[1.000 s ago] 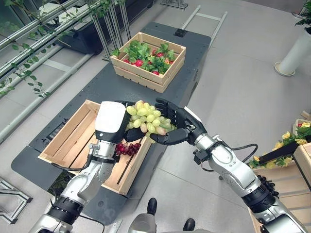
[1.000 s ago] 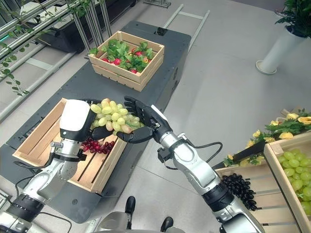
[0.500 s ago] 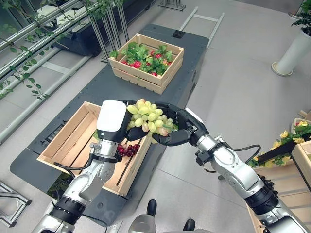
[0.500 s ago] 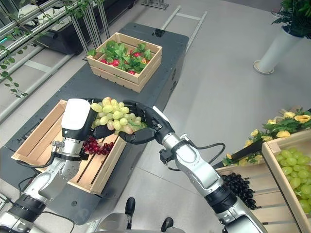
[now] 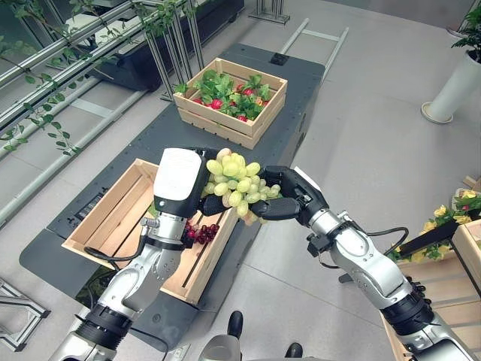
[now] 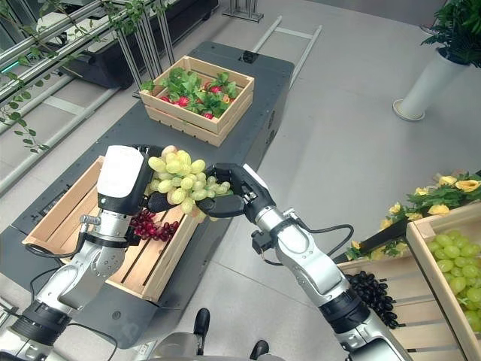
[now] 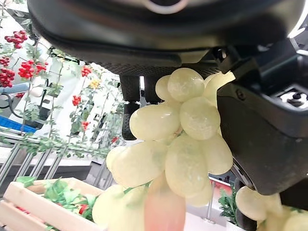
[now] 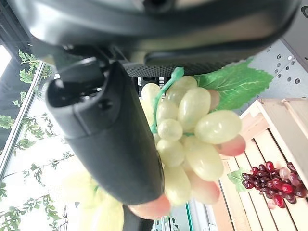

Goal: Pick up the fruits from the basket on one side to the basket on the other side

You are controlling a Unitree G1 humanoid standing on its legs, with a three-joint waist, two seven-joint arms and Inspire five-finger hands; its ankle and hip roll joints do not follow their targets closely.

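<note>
Bright even daylight, soft shadows, wrist close-ups blurred

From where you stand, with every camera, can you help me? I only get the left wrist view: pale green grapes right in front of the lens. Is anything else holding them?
Observer: Yes. The right hand cups the green grape bunch from the other side, while the left hand holds it too.
Operator: What lies beneath them?
Observer: A wooden crate with a bunch of red grapes in it.
Operator: Any more green grapes around?
Observer: Yes, in another crate at the robot's right, more green grapes lie, with black grapes beside it.
</note>
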